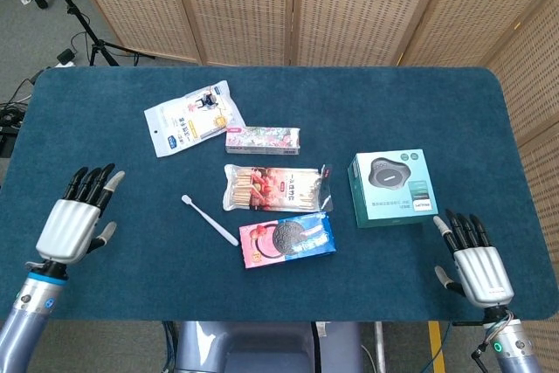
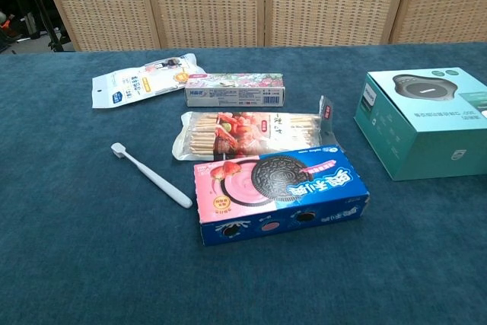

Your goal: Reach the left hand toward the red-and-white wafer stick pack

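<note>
The red-and-white wafer stick pack (image 1: 274,187) lies flat near the table's middle, its clear wrapper showing pale sticks; it also shows in the chest view as the wafer stick pack (image 2: 253,134). My left hand (image 1: 76,217) hovers over the table's left part, fingers spread and empty, well left of the pack with a white toothbrush between them. At the front right edge my right hand (image 1: 472,260) is open and empty. Neither hand shows in the chest view.
A white toothbrush (image 1: 210,220) lies between my left hand and the pack. A blue-and-pink cookie box (image 1: 288,239) sits just in front of the pack, a floral toothpaste box (image 1: 263,139) and a white pouch (image 1: 190,117) behind it. A teal box (image 1: 392,187) stands at the right.
</note>
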You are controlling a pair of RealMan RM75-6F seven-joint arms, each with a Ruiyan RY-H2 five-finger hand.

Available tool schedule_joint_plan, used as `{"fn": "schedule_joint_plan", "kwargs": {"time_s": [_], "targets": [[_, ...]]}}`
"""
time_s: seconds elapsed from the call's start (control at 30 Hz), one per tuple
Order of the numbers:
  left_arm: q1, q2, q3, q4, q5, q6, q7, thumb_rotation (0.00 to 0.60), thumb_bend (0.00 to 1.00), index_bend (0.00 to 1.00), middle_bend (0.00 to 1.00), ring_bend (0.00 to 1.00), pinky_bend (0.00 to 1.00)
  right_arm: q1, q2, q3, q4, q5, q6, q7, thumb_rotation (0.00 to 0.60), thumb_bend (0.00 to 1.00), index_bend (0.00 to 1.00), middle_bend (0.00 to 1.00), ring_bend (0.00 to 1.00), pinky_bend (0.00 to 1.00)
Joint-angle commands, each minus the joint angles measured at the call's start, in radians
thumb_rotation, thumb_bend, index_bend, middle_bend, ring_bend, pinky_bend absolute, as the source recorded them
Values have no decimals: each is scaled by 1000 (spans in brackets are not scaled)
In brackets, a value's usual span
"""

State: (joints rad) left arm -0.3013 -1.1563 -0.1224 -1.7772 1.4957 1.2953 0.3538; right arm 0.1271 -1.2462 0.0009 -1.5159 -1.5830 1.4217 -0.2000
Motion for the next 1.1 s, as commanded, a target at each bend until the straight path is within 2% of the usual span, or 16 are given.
{"fn": "schedule_joint_plan", "kwargs": {"time_s": [0.03, 0.2, 0.3, 0.47, 0.63, 0.8, 0.9, 0.97, 1.1], "targets": [[-95, 19, -68, -63, -58, -103, 28, 600, 436, 0, 243, 343, 283, 1, 2, 0, 2, 1, -1, 7, 600, 363, 0, 0, 0, 0], [-198, 34, -128, -110, -186, -243, 50, 600, 586, 0, 455, 513, 371, 1, 8, 3, 2, 10, -6, 23, 600, 363, 0, 0, 0, 0], [-300, 35, -173, -121, -316, -358, 102, 600, 662, 0, 527, 567, 401, 0, 16, 7, 1, 14, -1, 45, 600, 363, 0, 0, 0, 0], [-433, 10, -195, -118, -512, -434, 234, 600, 754, 0, 547, 581, 411, 1, 24, 10, 6, 17, 0, 74, 600, 363, 0, 0, 0, 0], [-561, -3, -199, -116, -730, -542, 250, 600, 830, 0, 556, 583, 414, 3, 30, 14, 10, 24, -5, 96, 600, 364, 0, 0, 0, 0], [-727, 1, -175, -89, -957, -675, 235, 600, 868, 0, 560, 583, 414, 4, 37, 17, 17, 32, -9, 125, 600, 363, 0, 0, 0, 0], [-842, -7, -133, -55, -1093, -720, 227, 600, 881, 0, 560, 584, 414, 6, 41, 19, 22, 37, -15, 143, 600, 363, 0, 0, 0, 0], [-882, -14, -113, -42, -1138, -725, 227, 600, 895, 0, 560, 584, 414, 7, 43, 20, 24, 39, -17, 151, 600, 363, 0, 0, 0, 0], [-1006, -31, -33, 3, -1279, -749, 238, 600, 904, 0, 560, 584, 414, 7, 50, 21, 28, 43, -19, 175, 600, 364, 0, 0, 0, 0]]}}
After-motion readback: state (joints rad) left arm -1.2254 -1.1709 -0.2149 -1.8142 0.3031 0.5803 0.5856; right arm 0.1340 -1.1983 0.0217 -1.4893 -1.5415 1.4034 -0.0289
